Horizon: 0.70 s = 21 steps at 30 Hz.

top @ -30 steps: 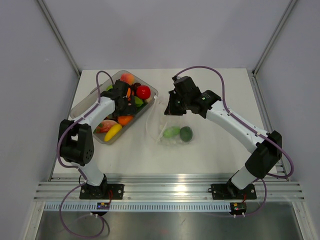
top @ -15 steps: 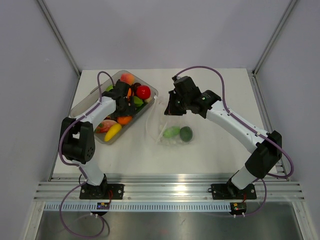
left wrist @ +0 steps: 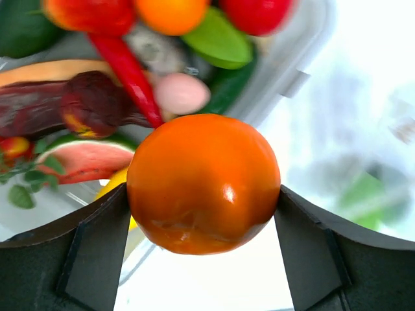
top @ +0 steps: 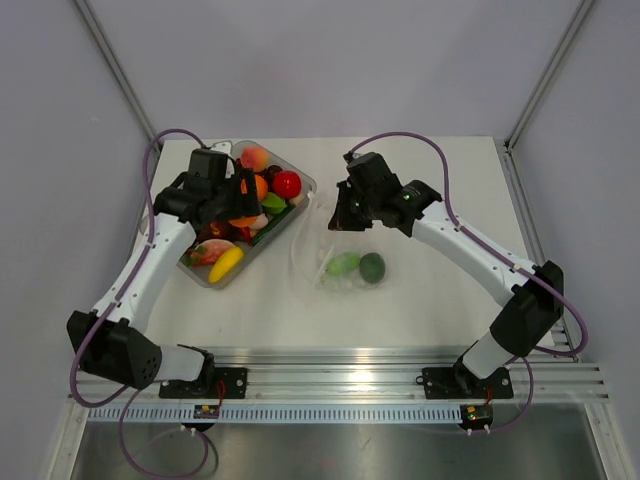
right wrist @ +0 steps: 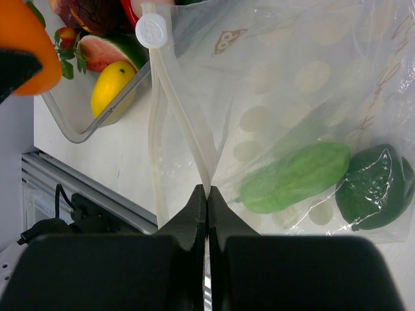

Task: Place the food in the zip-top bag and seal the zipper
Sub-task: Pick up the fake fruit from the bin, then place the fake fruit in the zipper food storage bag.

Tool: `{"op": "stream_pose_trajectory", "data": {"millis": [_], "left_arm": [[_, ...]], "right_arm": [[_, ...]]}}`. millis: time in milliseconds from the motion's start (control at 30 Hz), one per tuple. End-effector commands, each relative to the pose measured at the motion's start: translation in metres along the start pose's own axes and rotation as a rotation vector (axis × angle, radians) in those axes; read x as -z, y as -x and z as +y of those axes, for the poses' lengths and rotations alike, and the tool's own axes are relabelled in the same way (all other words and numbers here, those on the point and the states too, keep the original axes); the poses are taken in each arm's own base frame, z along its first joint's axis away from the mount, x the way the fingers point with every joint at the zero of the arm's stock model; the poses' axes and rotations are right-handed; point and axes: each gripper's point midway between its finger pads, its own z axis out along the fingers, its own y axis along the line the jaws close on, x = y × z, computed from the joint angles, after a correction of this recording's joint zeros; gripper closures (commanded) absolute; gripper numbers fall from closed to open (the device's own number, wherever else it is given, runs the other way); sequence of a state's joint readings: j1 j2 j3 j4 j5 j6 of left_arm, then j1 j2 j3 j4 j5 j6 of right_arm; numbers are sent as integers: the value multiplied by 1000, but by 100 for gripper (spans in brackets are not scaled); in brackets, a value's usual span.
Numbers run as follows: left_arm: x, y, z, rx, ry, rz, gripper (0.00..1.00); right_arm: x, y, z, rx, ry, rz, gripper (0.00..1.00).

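My left gripper (top: 243,196) is shut on a glossy orange fruit (left wrist: 203,181) and holds it above the clear rigid tray (top: 212,281); its fingers (left wrist: 97,249) press both sides. The fruit also shows at the corner of the right wrist view (right wrist: 23,39). My right gripper (right wrist: 207,192) is shut on the zipper (right wrist: 174,107), holding one lip of the zip-top bag (top: 340,250) up, mouth toward the tray. Inside the bag lie a light green piece (right wrist: 295,178) and a dark green piece (right wrist: 376,188). More food fills the tray: a red tomato (top: 287,184), a yellow piece (top: 226,264), a peach piece (top: 254,156).
The tray (right wrist: 81,133) stands just left of the bag's mouth. In it also lie a red chili (left wrist: 126,71), a pink egg shape (left wrist: 181,94) and a watermelon slice (left wrist: 84,159). A white round tab (right wrist: 155,30) sits at the zipper's end. Grey walls enclose the table.
My left gripper has risen out of the tray with the orange fruit in it, and the left arm's elbow has swung out to the left. The right gripper and bag have not moved.
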<state>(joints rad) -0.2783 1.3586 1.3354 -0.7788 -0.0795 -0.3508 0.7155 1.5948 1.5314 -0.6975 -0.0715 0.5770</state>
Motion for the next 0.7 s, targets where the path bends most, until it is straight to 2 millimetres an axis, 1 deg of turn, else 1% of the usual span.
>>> {"op": "stream_pose_trajectory", "data": {"millis": [0,33,67,133,167,200,233,267,300,333,467,533,567,667], "left_arm": [[33,-8,-51,-74,-281,29,48],[39,-14,-64,-98,-331,43,48],[43,-19,-70,-108,-356,61,48],[55,-29,-92,-147,-454,84,48],[62,-30,-100,-152,-496,77,48],[71,-35,-115,-173,-568,84,48],[74,-39,-120,-177,-598,100,48],[78,-39,-126,-183,-635,91,48],[85,-46,-135,-188,-706,121,48],[87,-48,-139,-191,-729,130,48],[80,-52,-141,-179,-736,150,48],[75,-58,-145,-169,-751,179,48],[72,-57,-148,-155,-750,174,48],[55,-59,-150,-124,-708,183,48]], "right_arm": [[7,18,27,16,78,-61,100],[6,17,29,20,81,-57,100],[7,17,30,21,82,-57,100],[7,17,30,21,82,-59,100],[8,17,31,21,83,-61,100],[8,17,31,22,81,-62,100],[8,17,31,20,81,-62,100],[9,17,31,19,82,-63,100],[10,16,31,20,83,-62,100],[10,17,31,20,82,-65,100],[13,16,32,18,82,-69,100],[14,16,32,20,84,-69,100],[15,16,34,20,87,-70,100],[18,16,37,18,99,-74,100]]}}
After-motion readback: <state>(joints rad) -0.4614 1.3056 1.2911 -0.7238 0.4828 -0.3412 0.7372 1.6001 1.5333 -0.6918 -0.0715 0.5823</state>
